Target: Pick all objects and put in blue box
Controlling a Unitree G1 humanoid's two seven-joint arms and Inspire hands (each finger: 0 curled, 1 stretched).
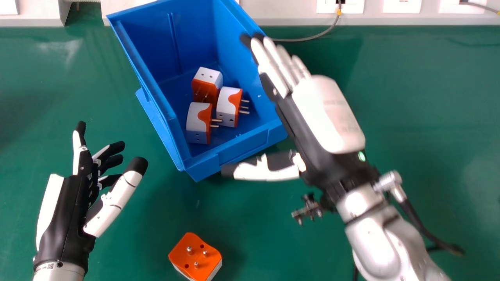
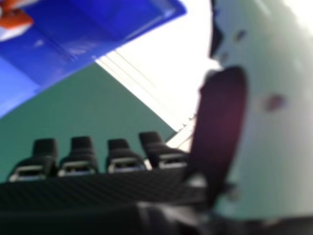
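As three plug adapters lie in the open blue box (image 1: 250,142), a fourth plug adapter (image 1: 201,259) sits on the green table (image 1: 429,117), at the near side between a robot's two hands, its orange face and metal pins turned upward. The right hand (image 1: 328,113) is raised beside the box's right wall, its fingers straight and side by side with slim gaps between their dark tips, its thumb (image 1: 269,173) stretched out to the left by the box's near corner. Whether the hand touches the box cannot be told. Over the table's left side, the left hand (image 1: 68,210) is held loosely open, one finger straight and the others slightly bent, its thumb set well apart from them.

Inside the box, which stands at an angle, the farthest adapter (image 1: 205,88) has a white face up. The right-hand one (image 1: 226,105) points its pins to the right, as does the nearest one (image 1: 198,117), its pins close to its neighbor. Beyond the box runs a pale wall panel (image 1: 289,11), where a gray cable (image 1: 304,39) curves down to the table's far edge.
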